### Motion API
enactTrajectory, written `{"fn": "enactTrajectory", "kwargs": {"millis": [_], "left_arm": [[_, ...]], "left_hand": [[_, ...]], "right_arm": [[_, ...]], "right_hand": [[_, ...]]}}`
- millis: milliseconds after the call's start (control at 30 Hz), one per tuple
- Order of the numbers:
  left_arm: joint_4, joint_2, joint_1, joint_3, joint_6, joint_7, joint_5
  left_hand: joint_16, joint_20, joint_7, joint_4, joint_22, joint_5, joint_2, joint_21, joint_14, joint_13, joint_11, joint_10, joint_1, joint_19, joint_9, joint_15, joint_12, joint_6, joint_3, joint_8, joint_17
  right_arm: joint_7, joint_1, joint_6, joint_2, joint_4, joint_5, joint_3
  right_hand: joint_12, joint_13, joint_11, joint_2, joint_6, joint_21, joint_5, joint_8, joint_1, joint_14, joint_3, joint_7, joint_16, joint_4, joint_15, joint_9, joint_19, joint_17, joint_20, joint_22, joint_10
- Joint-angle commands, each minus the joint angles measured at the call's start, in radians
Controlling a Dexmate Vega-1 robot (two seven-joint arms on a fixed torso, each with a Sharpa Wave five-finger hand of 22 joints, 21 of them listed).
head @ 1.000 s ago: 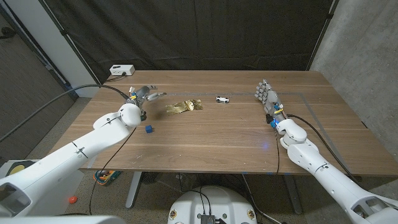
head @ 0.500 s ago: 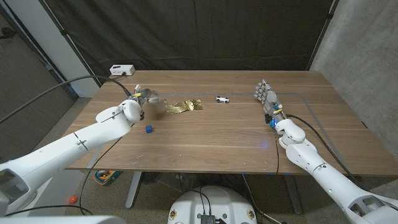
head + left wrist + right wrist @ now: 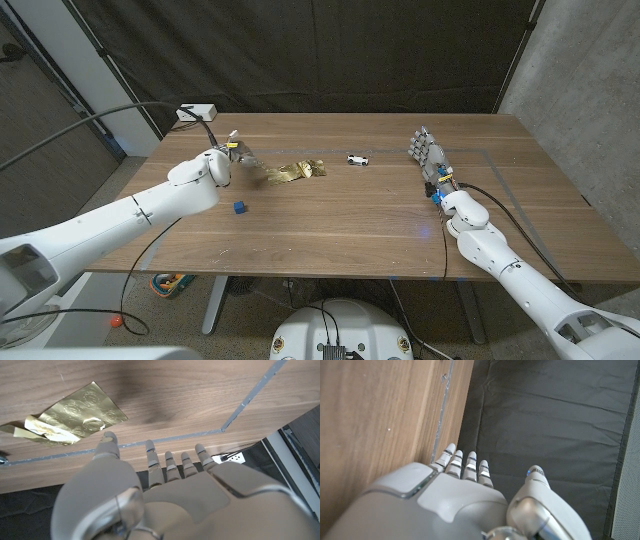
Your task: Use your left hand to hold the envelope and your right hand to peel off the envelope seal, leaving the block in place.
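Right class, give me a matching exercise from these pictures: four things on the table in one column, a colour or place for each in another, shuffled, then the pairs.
Things:
1. envelope
2. block
3. toy car
4. right hand

Descriptions:
A. small, blue
B. crumpled, gold
C. open, near the table's right side
D. white, right of the envelope

Pairs: 1-B, 2-A, 3-D, 4-C

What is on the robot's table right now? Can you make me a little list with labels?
table: brown wooden table
envelope: crinkled shiny gold envelope, lying on the table, not held
block: small blue block, nearer the front than the envelope
toy: tiny white toy car, beyond the envelope towards the right hand
left hand: left hand, open, beside the envelope
right hand: right hand, open, far from the envelope
box: white box at the back corner
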Motion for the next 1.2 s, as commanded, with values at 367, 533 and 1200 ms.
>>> {"fn": "enactTrajectory", "kwargs": {"millis": [367, 533, 1200], "left_arm": [[0.085, -0.030, -0.332, 0.305, -0.077, -0.427, 0.405], [0.088, -0.047, -0.331, 0.303, -0.085, -0.503, 0.502], [0.147, -0.152, -0.205, 0.221, -0.150, -0.641, 0.859]], "left_hand": [[0.014, -0.025, 0.007, -0.003, 0.002, 0.019, -0.052, 0.012, 0.017, 0.007, -0.025, 0.039, 0.024, -0.006, 0.005, -0.027, 0.017, 0.108, -0.028, 0.036, 0.006], [0.019, -0.029, 0.027, -0.001, 0.001, 0.029, -0.063, 0.015, 0.027, 0.010, -0.034, 0.061, 0.037, 0.007, 0.006, -0.032, 0.024, 0.184, -0.038, 0.061, 0.008], [0.021, -0.046, 0.050, 0.022, 0.001, 0.039, -0.089, 0.016, 0.034, 0.015, -0.039, 0.060, 0.008, 0.019, 0.004, -0.045, 0.025, 0.172, -0.075, 0.044, 0.011]], "right_arm": [[0.002, -0.011, 0.049, 0.014, 0.015, 0.004, 0.010], [-0.002, -0.016, 0.057, 0.016, 0.016, 0.005, 0.013], [-0.002, -0.019, 0.074, 0.022, 0.024, 0.005, 0.017]], "right_hand": [[0.003, 0.001, -0.002, -0.002, 0.008, -0.003, 0.004, 0.006, -0.005, 0.008, -0.004, -0.002, 0.002, 0.004, 0.004, 0.005, 0.009, 0.005, 0.002, 0.004, 0.013], [0.004, 0.001, -0.002, -0.002, 0.010, -0.004, 0.004, 0.007, -0.007, 0.012, -0.005, -0.001, 0.003, 0.006, 0.003, 0.005, 0.011, 0.006, 0.000, 0.004, 0.017], [0.005, 0.001, -0.001, -0.001, 0.013, -0.007, 0.005, 0.007, -0.013, 0.019, -0.007, -0.001, 0.004, 0.009, 0.003, 0.005, 0.018, 0.006, -0.003, 0.004, 0.020]]}}
